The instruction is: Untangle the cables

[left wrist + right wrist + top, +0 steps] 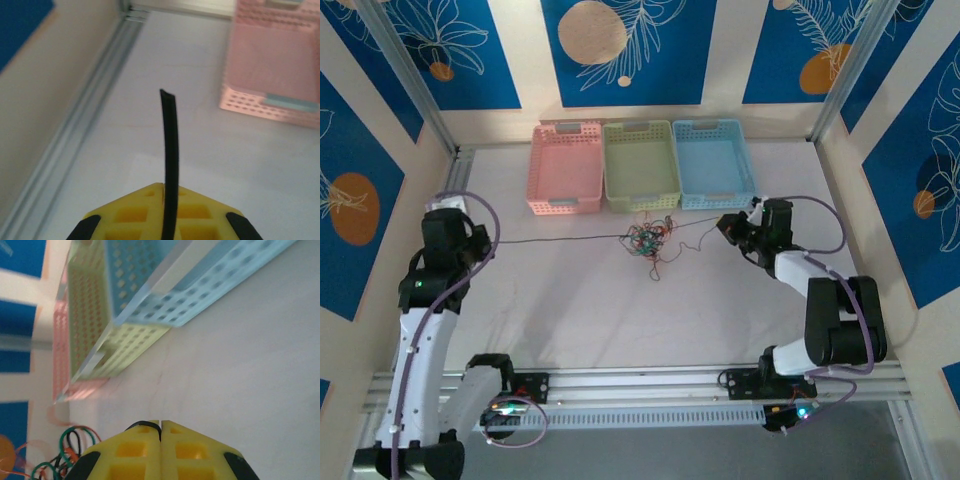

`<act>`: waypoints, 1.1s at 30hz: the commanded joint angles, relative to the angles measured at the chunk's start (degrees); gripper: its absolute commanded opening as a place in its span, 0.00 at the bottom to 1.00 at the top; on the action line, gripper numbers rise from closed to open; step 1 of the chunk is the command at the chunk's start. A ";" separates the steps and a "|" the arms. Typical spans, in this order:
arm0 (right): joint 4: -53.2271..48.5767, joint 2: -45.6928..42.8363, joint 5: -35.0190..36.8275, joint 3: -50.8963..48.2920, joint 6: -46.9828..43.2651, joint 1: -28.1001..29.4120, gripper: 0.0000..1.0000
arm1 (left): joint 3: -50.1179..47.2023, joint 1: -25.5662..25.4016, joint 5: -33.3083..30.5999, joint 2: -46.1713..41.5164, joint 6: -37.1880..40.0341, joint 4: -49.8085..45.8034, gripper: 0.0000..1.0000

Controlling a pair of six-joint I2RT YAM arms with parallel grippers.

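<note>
The cables (648,240) lie as a small knot of black, green and red-orange wires in the middle of the table, just in front of the baskets. One black strand (555,240) runs taut from the knot to my left gripper (483,243). In the left wrist view that gripper (164,186) is shut on the strand, whose free end (169,130) sticks out past the yellow fingertips. Another black strand (695,238) leads to my right gripper (724,226). My right gripper (161,423) is shut on this thin wire (145,424), with part of the knot (65,450) at lower left.
Three baskets stand side by side at the back: pink (565,165), green (640,165), blue (713,160). A metal rail (85,125) runs along the left wall. Bare table lies in front of the knot toward the arm bases.
</note>
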 commanded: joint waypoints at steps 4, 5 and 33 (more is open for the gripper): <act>-4.38 -4.59 11.48 -1.58 0.52 -3.45 0.00 | -0.39 4.50 -8.84 -2.53 -0.82 0.62 0.00; -5.29 -5.09 12.22 -1.46 0.26 -3.66 0.00 | -0.53 4.97 -8.47 -2.56 -0.94 0.67 0.00; -8.21 -6.56 16.22 1.46 -8.56 -0.56 0.00 | -0.84 7.02 22.59 -3.04 -3.64 9.24 0.00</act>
